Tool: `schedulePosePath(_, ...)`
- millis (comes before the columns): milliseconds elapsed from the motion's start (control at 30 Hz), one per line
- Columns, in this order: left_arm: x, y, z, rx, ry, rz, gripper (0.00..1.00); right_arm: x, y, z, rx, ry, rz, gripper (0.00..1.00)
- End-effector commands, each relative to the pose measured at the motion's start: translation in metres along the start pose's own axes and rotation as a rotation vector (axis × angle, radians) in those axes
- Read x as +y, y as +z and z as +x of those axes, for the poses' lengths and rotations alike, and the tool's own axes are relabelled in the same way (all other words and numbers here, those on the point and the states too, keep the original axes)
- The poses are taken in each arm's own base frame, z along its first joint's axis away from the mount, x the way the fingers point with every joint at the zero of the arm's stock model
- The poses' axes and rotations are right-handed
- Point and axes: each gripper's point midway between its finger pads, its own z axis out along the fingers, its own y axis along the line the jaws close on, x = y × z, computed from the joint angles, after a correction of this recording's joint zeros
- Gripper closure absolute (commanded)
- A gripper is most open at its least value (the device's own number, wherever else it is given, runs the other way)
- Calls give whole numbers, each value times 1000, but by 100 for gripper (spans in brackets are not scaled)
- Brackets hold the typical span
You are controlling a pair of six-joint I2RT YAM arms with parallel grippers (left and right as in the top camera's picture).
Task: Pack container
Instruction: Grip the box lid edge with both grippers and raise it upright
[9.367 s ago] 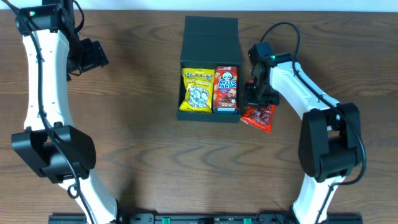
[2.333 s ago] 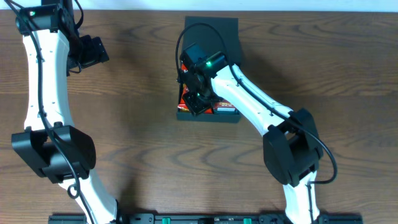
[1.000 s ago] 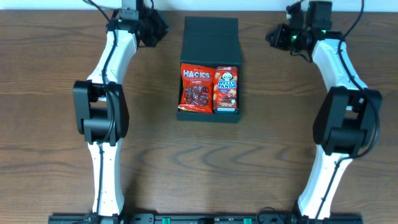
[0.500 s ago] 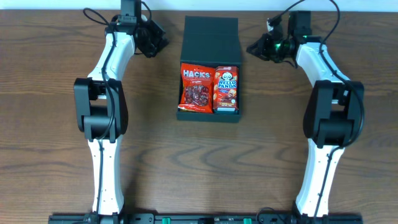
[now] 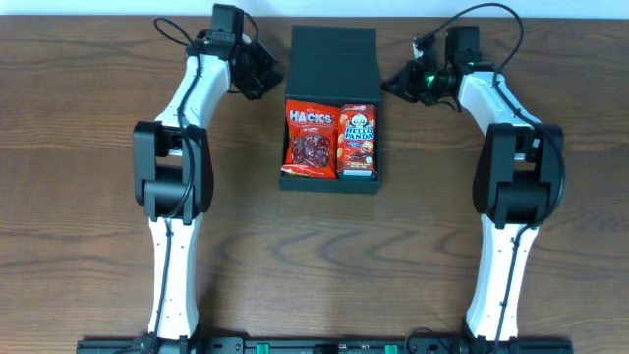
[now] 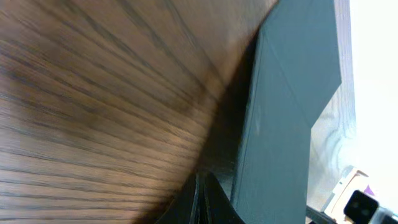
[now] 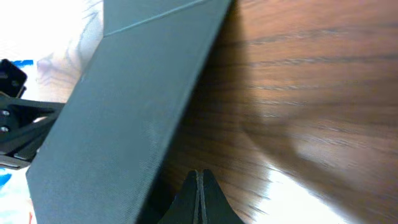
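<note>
Matte dark teal cardboard, plain and flat-sided, the rectangular container [image 5: 332,57] sits at the far middle of the grained wooden table [image 5: 295,256] with its flap lid laid back. The left gripper [image 5: 265,77] is close beside the open lid's left edge and the right gripper [image 5: 391,83] close beside the lid's right edge, each with fingers pressed together on nothing. Inside, a glossy red Hacks bag [image 5: 309,141] lies left of a red Hello Panda box [image 5: 358,143].
</note>
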Motion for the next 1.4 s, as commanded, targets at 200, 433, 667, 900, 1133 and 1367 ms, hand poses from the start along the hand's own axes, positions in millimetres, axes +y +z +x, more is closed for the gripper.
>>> schedulePosePath(200,-2,7,5,30,3,15,94,22,12,4,14,-36,-58,99)
schedulePosePath(433,-2,7,4,28,18,16,94,32,11,3,18,-54,-116,98)
schedulePosePath(667,-5,5,0,18,46,33,94,50,0,0,30,-82,-252,98)
schedulePosePath(900,-28,3,-4,20,111,139,94,52,-11,-3,34,-80,-313,98)
schedulePosePath(1133,-41,-7,-8,43,173,234,94,63,-20,-2,47,-106,-398,98)
schedulePosePath(1367,-62,-17,2,110,247,357,94,72,-24,3,68,-132,-461,98)
